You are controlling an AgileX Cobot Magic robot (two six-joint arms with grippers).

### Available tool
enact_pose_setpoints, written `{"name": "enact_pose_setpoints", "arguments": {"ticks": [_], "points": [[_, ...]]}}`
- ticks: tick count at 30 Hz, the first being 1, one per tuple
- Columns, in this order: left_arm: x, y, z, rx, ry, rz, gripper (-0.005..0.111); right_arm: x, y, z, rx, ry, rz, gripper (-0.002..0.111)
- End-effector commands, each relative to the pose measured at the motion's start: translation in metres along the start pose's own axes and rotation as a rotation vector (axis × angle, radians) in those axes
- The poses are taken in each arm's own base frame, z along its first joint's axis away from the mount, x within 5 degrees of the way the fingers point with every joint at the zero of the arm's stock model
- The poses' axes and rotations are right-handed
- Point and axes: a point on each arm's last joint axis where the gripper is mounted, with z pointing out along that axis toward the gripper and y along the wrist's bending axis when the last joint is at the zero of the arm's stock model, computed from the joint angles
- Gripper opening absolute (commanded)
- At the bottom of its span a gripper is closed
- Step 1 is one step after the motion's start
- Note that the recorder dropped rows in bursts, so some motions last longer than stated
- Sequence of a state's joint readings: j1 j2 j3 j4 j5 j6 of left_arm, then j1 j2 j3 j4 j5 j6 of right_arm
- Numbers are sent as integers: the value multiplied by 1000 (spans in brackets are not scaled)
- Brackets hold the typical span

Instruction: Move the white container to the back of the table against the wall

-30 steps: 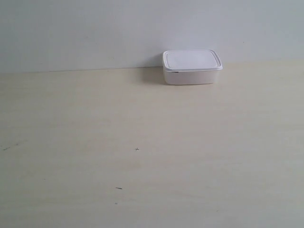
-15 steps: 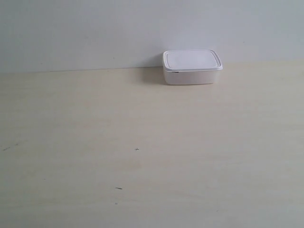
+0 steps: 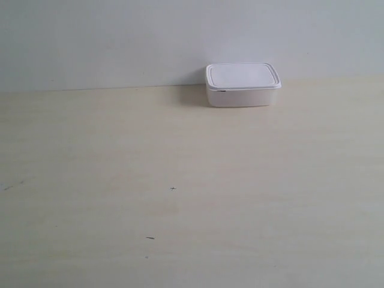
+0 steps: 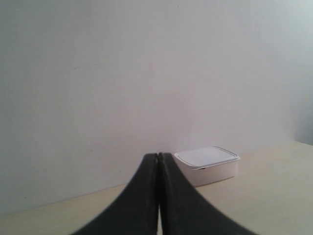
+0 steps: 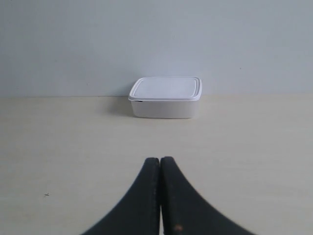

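White container (image 3: 240, 97) — lid (image 3: 242, 74) too; table (image 3: 270, 198) pale cream wood-grain, few dark specks (image 3: 173, 189); wall (image 3: 120, 42) — plain grey-white.

We take this for a robot test bench, most likely in a lab — more closely than that we cannot say. A wide cream wood-grain table (image 3: 240, 198) runs straight to a plain grey-white wall (image 3: 120, 36). Small dark marks (image 3: 173, 189) dot the tabletop, a white container (image 3: 242, 84) sits at the wall, and the black left gripper (image 4: 159, 155) and right gripper (image 5: 160, 159) reach over the table.
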State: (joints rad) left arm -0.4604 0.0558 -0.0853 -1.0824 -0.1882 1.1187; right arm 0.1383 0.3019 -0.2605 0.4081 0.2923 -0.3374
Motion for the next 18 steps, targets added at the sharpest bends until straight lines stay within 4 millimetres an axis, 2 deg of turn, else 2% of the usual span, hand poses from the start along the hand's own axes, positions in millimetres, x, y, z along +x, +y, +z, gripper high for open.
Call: {"name": "enact_pose_setpoints", "arguments": {"ticks": [1, 11, 15, 18], "points": [[1, 0, 0, -6, 1, 2, 0, 0, 0, 1, 3, -5, 3, 0], [2, -1, 0, 15, 11, 2, 0, 2, 0, 1, -1, 6, 3, 0], [8, -2, 0, 17, 29, 5, 0, -10, -5, 0, 51, -122, -27, 0], [24, 6, -1, -73, 40, 44, 0, -18, -9, -2, 105, -241, -93, 0]]}}
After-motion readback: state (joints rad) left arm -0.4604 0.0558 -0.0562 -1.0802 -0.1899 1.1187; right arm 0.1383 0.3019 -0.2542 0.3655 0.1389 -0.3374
